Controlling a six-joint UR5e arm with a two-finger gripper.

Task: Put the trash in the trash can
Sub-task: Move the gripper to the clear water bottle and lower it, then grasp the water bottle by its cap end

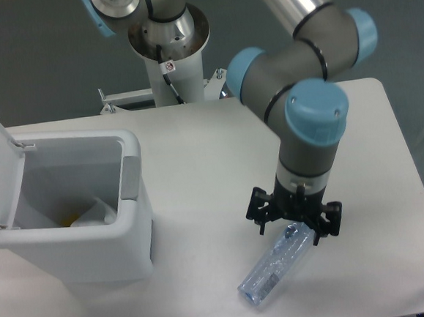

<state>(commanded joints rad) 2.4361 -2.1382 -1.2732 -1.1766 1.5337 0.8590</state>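
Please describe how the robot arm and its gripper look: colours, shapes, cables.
The arm has silver-grey round tubes and light blue caps at the joints. The gripper is black with two fingers. A black cable runs down the white base column.

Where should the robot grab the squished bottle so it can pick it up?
Probably across the crushed bottle near its upper end, coming straight down from above. The bottle lies flat on the table, slanting from lower left to upper right, so its long sides are free for the fingers. The open gripper already hangs over that upper end, its fingers spread to either side.
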